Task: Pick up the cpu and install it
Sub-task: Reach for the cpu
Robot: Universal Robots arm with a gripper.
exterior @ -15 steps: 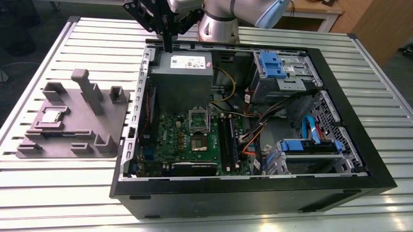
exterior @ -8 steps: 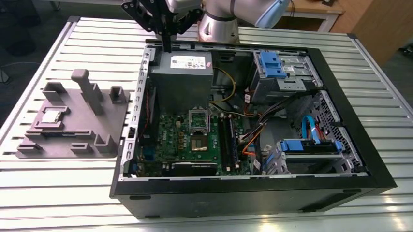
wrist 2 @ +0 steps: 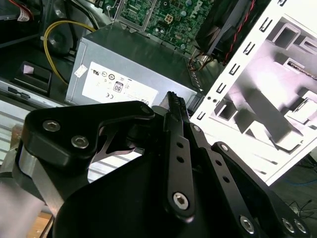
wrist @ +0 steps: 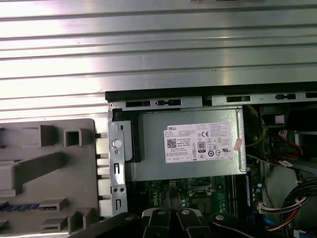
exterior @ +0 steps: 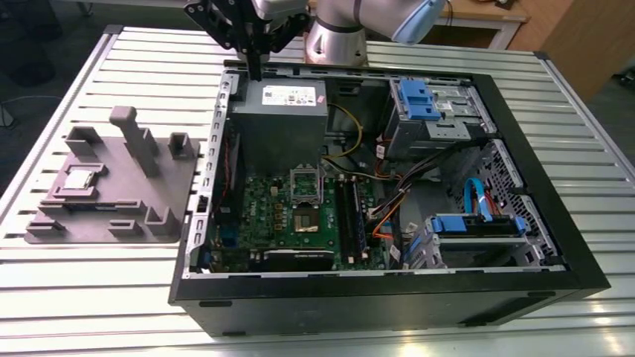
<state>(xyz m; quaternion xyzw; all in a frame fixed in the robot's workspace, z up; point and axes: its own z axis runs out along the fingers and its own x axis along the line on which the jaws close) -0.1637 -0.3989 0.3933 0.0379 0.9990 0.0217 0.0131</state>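
Cpu (exterior: 79,178), a small silvery-grey square chip, lies unpicked on the grey plastic tray (exterior: 104,212), my black gripper (exterior: 256,73) well apart, jaws pressed together, which grasping, I judge, needs spread.

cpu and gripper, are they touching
Apart. The exterior view shows the cpu lying in the grey fixture tray, while the gripper hangs above the power supply in the computer case, well away from it.
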